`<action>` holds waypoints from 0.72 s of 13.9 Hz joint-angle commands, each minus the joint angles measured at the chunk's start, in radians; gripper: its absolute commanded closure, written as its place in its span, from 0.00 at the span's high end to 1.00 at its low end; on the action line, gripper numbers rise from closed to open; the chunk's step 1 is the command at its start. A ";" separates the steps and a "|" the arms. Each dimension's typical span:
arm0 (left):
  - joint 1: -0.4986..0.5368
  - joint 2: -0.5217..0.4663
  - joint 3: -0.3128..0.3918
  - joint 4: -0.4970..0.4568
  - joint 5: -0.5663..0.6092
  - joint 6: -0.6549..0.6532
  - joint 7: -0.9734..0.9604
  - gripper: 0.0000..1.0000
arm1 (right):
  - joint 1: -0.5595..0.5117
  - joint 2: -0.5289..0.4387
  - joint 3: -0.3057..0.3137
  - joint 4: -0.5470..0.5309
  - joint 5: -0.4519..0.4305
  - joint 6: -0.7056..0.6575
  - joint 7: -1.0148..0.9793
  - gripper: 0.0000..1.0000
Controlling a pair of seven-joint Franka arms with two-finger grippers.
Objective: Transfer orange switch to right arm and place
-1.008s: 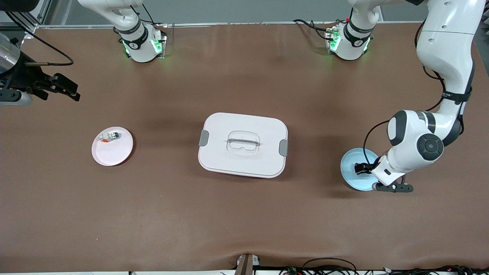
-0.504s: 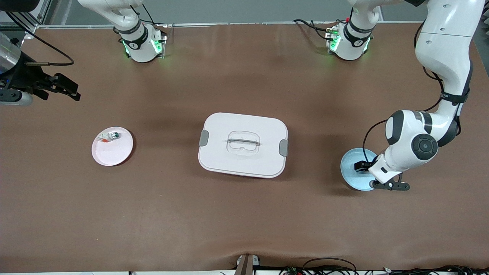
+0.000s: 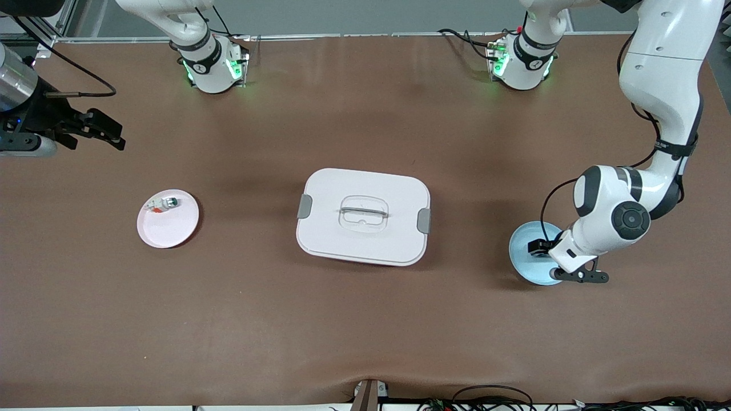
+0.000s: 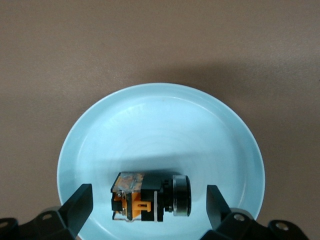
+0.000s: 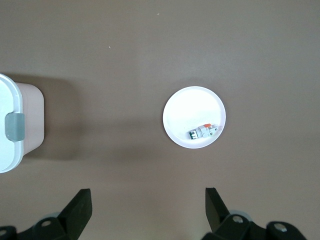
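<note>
Your orange switch (image 4: 150,196) lies on its side in the blue plate (image 4: 160,105), toward the left arm's end of the table. The left gripper (image 4: 149,206) hangs over the plate, spread wide and empty, a finger at each end of the switch, apparently lined up to pinch it. The right gripper (image 5: 148,207) waits high, also spread, over bare table near the white plate (image 5: 194,102).
</note>
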 commanded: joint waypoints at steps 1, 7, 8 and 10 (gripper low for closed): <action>0.008 0.002 -0.004 -0.025 0.017 0.037 0.015 1.00 | -0.003 -0.023 -0.005 -0.020 0.008 0.006 0.000 1.00; 0.008 0.012 -0.004 -0.026 0.017 0.043 0.015 1.00 | -0.003 -0.022 -0.006 -0.020 0.009 0.002 0.000 1.00; 0.008 0.012 -0.004 -0.026 0.017 0.043 0.015 1.00 | -0.002 -0.022 -0.006 -0.020 0.009 0.002 0.000 1.00; 0.008 0.018 -0.004 -0.026 0.017 0.043 0.015 1.00 | -0.002 -0.022 -0.006 -0.020 0.009 0.000 0.000 1.00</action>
